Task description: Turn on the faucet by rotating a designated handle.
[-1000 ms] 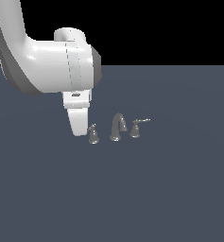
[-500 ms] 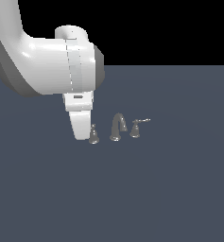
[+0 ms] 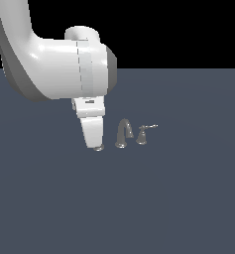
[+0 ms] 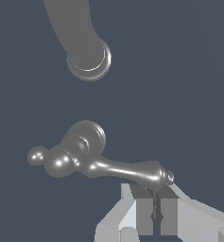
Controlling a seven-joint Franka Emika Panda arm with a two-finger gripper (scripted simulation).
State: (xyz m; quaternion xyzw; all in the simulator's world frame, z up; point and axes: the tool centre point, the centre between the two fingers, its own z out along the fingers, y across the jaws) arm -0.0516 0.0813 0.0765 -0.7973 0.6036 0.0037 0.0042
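Wrist view: white claw (image 4: 156,208), fingers nearly together and gripping nothing, sat at the tip of the grey metal lever handle (image 4: 99,163), whose long axis ran crosswise; arched grey spout (image 4: 80,38) stood beyond on the dark surface (image 4: 189,94).

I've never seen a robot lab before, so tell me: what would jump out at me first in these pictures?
The huge glossy white robot arm fills the upper part of the exterior view's left. Its gripper reaches down over a tiny grey metal faucet set, beside the arched gooseneck spout. In the wrist view, a shiny grey lever handle lies close-up, its tip by the fingertips.
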